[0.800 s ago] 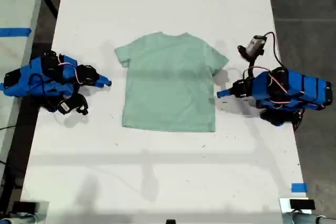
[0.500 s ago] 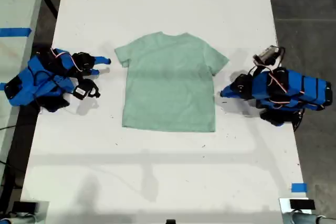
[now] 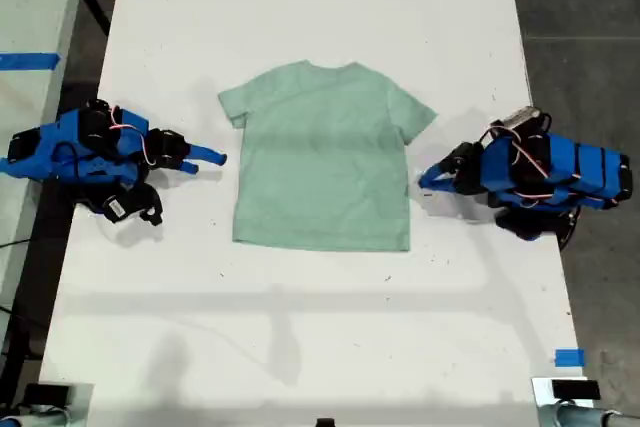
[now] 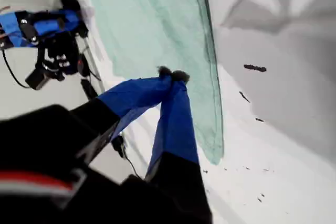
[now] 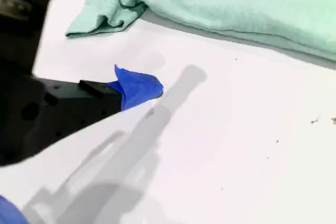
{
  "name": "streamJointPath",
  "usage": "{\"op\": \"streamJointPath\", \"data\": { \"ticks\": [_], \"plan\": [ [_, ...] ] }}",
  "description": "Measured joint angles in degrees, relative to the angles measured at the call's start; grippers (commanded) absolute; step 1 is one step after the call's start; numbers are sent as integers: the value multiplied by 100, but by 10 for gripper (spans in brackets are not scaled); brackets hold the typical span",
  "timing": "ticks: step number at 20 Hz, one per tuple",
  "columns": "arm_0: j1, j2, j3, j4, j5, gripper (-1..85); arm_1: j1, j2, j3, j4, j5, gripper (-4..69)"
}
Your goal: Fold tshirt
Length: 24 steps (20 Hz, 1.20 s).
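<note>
You're looking at a tshirt (image 3: 322, 157) of soft matt cloth, finely woven, with a stitched hem that shows along its edge in the first wrist view. It lies on a table (image 3: 300, 327) whose white top looks smooth and faintly sheeny, flecked with small dark specks. The 2 arms wear hard blue plastic shells with black parts, and my second gripper (image 5: 137, 85) shows a smooth blue plastic tip.

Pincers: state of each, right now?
My first gripper: pincer closed, tips together, holding nothing.
My second gripper: cannot be told; only one blue pincer tip shows.
</note>
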Motion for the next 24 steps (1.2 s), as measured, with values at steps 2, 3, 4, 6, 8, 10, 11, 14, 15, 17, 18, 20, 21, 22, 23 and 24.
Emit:
{"op": "streamJointPath", "data": {
  "ticks": [2, 3, 4, 6, 8, 10, 11, 14, 15, 17, 18, 20, 21, 22, 23, 24],
  "plan": [
    [-272, 0, 0, 0, -132, 1, -299, 0, 0, 35, -624, -4],
    [-211, 0, 0, -44, -105, 1, -246, 0, 0, 35, -817, -12],
    [-158, -9, -9, -62, -141, 1, -299, 0, -9, 88, -896, -16],
    [-158, -26, -9, -88, -237, 1, -325, -97, -176, 229, -1116, -16],
    [-308, -220, -141, -141, -281, 1, -246, -9, -571, 413, -1424, -15],
    [-466, -984, -659, -229, -281, 1, 88, -369, -1046, 571, -1846, -15],
    [-536, -1644, -1099, -141, -264, 1, 316, -747, -1397, 650, -2127, -15],
    [-923, -3788, -2812, 9, 237, 1, 976, -2268, -2672, 914, -2971, -17],
    [-1125, -4254, -3331, 88, 510, 1, 1318, -2830, -3094, 1002, -3322, -17],
    [-1564, -5063, -4342, 439, 1011, 1, 1942, -3665, -3946, 1283, -4034, -17],
    [-1775, -5379, -4816, 598, 1257, 1, 2268, -4122, -4359, 1397, -4395, -17],
    [-2215, -5897, -5572, 870, 1723, 0, 2777, -5019, -5150, 1521, -5027, -16],
    [-2470, -6179, -5941, 967, 1934, 0, 3023, -5458, -5520, 1556, -5317, -15],
    [-2725, -6495, -6302, 1134, 2180, 0, 3261, -5810, -5889, 1600, -5563, -13],
    [-2962, -6812, -6724, 1257, 2417, 0, 3489, -6152, -6267, 1670, -5801, -12],
    [-3190, -7163, -7137, 1424, 2646, 0, 3674, -6469, -6645, 1749, -5985, -12]
  ]
}}
